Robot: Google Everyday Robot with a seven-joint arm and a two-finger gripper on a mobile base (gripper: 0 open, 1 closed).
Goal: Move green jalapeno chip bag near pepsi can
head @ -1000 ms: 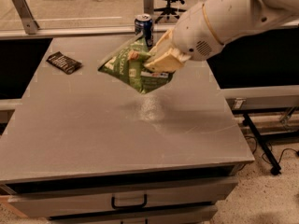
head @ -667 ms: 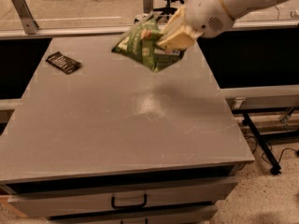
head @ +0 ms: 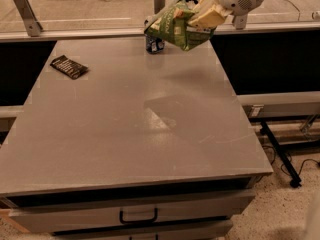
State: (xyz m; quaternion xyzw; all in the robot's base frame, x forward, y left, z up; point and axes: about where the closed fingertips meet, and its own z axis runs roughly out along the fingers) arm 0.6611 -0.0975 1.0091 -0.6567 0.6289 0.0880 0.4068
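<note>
One high, downward view from front of the table (head: 100,149); gripper (head: 202,18) with green jalapeno chip bag (head: 172,28) upper right.

end effector (head: 201,20) grips green jalapeno chip bag (head: 171,25) | seemingly over pepsi can (head: 155,45)

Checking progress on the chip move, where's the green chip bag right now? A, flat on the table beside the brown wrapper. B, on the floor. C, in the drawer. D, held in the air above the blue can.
D: the gripper, at the far edge of the table, has its jaws shut on the chip bag, holding it up just above the can.
</note>
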